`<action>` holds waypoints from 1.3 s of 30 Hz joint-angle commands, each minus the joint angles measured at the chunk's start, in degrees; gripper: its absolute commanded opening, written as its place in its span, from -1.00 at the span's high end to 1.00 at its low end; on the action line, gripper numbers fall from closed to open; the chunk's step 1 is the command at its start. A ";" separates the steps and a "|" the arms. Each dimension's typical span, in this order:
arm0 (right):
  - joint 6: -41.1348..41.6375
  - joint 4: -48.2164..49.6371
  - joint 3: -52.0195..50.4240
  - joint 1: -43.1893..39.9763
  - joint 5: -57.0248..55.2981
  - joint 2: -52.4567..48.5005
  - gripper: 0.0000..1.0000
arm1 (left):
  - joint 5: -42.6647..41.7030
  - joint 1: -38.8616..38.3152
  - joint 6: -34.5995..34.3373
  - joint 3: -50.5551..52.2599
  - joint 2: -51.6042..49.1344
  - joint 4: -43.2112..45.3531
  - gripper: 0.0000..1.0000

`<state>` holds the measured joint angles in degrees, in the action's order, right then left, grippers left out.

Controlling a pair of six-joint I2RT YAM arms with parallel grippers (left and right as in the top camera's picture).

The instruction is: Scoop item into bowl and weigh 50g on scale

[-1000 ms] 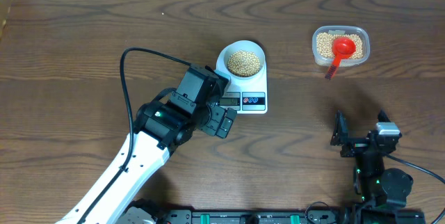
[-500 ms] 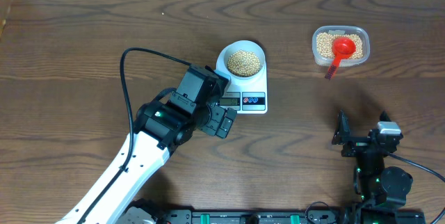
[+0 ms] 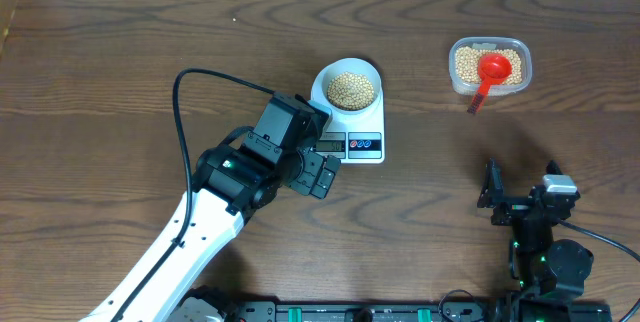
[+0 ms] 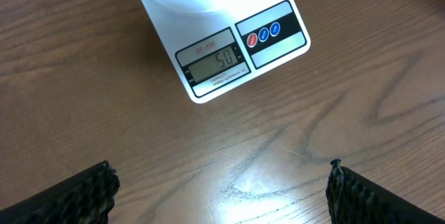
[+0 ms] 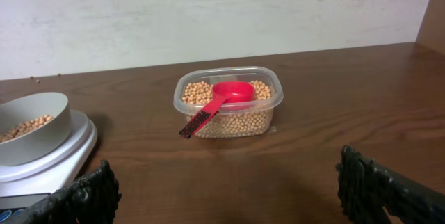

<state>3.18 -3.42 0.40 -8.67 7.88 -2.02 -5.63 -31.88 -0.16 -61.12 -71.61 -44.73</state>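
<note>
A white bowl (image 3: 351,83) holding tan beans (image 3: 352,89) stands on the white scale (image 3: 362,128). In the left wrist view the scale (image 4: 221,56) shows "50" on its display (image 4: 217,62). My left gripper (image 3: 316,173) hovers just in front of the scale, open and empty; its fingers (image 4: 82,193) frame bare wood. My right gripper (image 3: 520,194) rests near the front right edge, open and empty. From its wrist view the bowl (image 5: 31,128) sits at the left on the scale (image 5: 49,168).
A clear plastic tub (image 3: 489,66) of beans with a red scoop (image 3: 489,73) lying in it stands at the back right; the right wrist view shows the tub (image 5: 229,104) and scoop (image 5: 219,103) straight ahead. A black cable (image 3: 185,112) loops over the left arm.
</note>
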 commanded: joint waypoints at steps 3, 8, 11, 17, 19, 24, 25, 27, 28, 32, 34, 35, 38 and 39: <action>-0.70 -0.31 -0.09 -0.24 -0.66 -0.13 -0.98 | 0.31 0.20 -0.07 -0.37 0.15 -0.39 -0.96; -0.70 -0.31 -0.09 -0.24 -0.66 -0.13 -0.99 | 0.33 0.22 -0.07 -0.20 0.15 -0.87 -0.95; -0.70 -0.31 -0.09 -0.24 -0.66 -0.13 -0.98 | 1.84 0.22 -0.07 1.07 0.55 0.42 -0.95; -0.70 -0.31 -0.09 -0.24 -0.66 -0.13 -0.98 | 2.73 0.15 -0.04 9.14 7.06 10.97 -0.96; -0.70 -0.31 -0.09 -0.24 -0.66 -0.13 -0.98 | 2.80 0.15 0.00 13.66 10.93 17.73 -0.96; -0.70 -0.31 -0.09 -0.24 -0.66 -0.13 -0.98 | 7.93 0.15 0.42 22.93 20.68 31.61 -0.96; -0.70 -0.31 -0.09 -0.24 -0.66 -0.13 -0.99 | 8.70 0.17 0.42 24.46 22.64 33.99 -0.96; -0.70 -0.31 -0.09 -0.24 -0.66 -0.13 -0.99 | 9.81 0.17 0.42 27.71 26.77 39.19 -0.96; -0.70 -0.31 -0.09 -0.24 -0.66 -0.13 -0.99 | 9.81 0.22 0.42 29.20 28.70 41.31 -0.96; -0.70 -0.31 -0.09 -0.24 -0.66 -0.13 -0.98 | 9.86 0.22 0.61 35.10 36.35 48.57 -0.96; -0.70 -0.31 -0.09 -0.24 -0.66 -0.13 -0.98 | 11.17 0.22 0.59 38.45 40.26 51.23 -0.95; -0.70 -0.31 -0.09 -0.24 -0.66 -0.13 -0.99 | 11.58 0.22 0.61 39.91 41.99 51.95 -0.96; -0.70 -0.31 -0.09 -0.24 -0.66 -0.13 -0.98 | 12.79 0.24 0.61 44.59 47.39 54.23 -0.96; -0.70 -0.31 -0.09 -0.24 -0.66 -0.13 -0.98 | 12.79 0.37 0.61 46.05 49.07 55.04 -0.96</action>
<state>3.16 -3.49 0.40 -8.67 7.66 -2.20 4.97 -31.86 0.03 -18.44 -26.46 9.02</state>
